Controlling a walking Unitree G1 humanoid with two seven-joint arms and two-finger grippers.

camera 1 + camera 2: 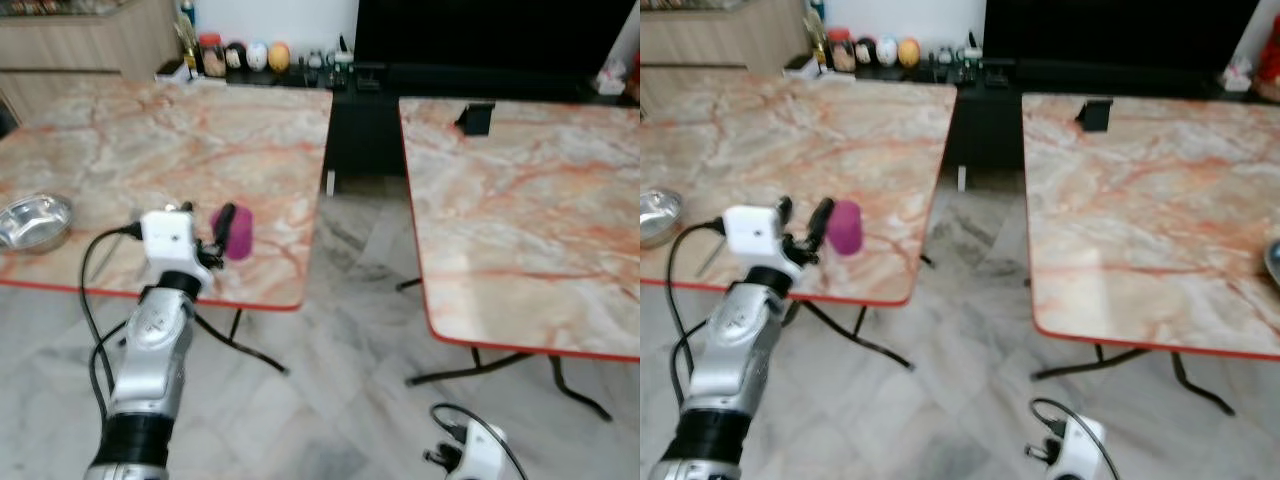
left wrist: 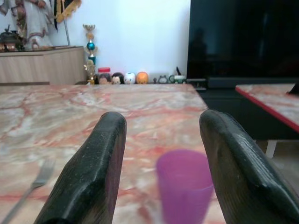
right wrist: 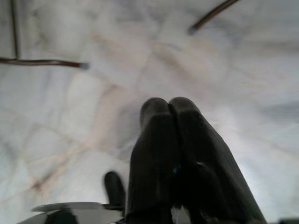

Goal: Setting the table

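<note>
Now left gripper [image 2: 161, 177] spread wide, empty, just short of purple cup [image 2: 184, 185] on table [image 1: 150, 150]; fork [image 2: 32, 186] nearby. Right gripper [image 3: 169, 109] pressed closed, idle.

Bright even daylight, mild blur, soft shadows

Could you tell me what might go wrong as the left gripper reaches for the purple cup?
The left gripper is open, with the purple cup between its fingers but off-centre, so one finger may nudge and tip it. The cup stands near the table's red edge, so a push could send it to the floor.
</note>
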